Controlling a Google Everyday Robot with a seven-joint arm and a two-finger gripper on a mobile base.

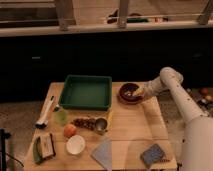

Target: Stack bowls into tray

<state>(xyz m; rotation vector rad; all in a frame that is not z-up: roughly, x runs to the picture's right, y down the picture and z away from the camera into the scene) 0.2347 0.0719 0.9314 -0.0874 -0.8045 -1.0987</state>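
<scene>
The dark maroon glossy bowl (129,94) stands on the wooden table (135,125) just right of the tray. The green plastic tray (85,93) with raised sides sits at the back middle of the table and looks empty. My gripper (138,92) reaches in from the right and is at the maroon bowl's right rim, over its inside. The white arm (175,92) runs from it to the lower right. No orange bowl shows.
In front of the tray stand a green cup (61,116), a dark cluster of small items (83,122) and a small metal cup (101,124). Nearer lie an orange fruit (70,130), a white dish (76,145), a grey-blue cloth (104,153) and a sponge (153,154). A white brush (45,111) lies at the left edge.
</scene>
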